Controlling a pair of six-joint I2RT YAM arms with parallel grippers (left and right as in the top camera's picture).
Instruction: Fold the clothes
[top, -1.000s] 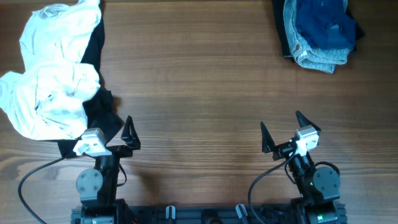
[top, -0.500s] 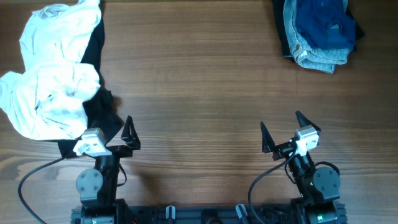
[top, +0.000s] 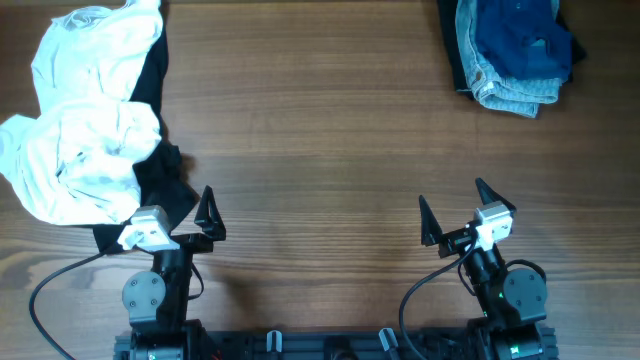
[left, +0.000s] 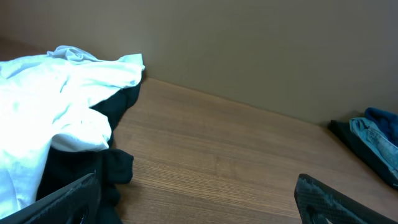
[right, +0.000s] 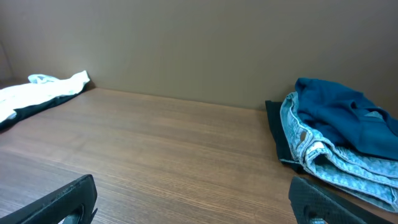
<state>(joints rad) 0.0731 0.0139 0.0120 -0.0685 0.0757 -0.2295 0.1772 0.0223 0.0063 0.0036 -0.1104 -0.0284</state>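
We see nothing changed from a second ago. The T-shirt (top: 85, 130) lies crumpled at the far left of the table (top: 320, 130), over the black garment (top: 160, 180) (only its right edge and near corner show). The left gripper (left: 198, 186) and right gripper (top: 451, 195) stay at the near edge, jaws spread wide and empty. The jeans (top: 500, 90) sit far right.
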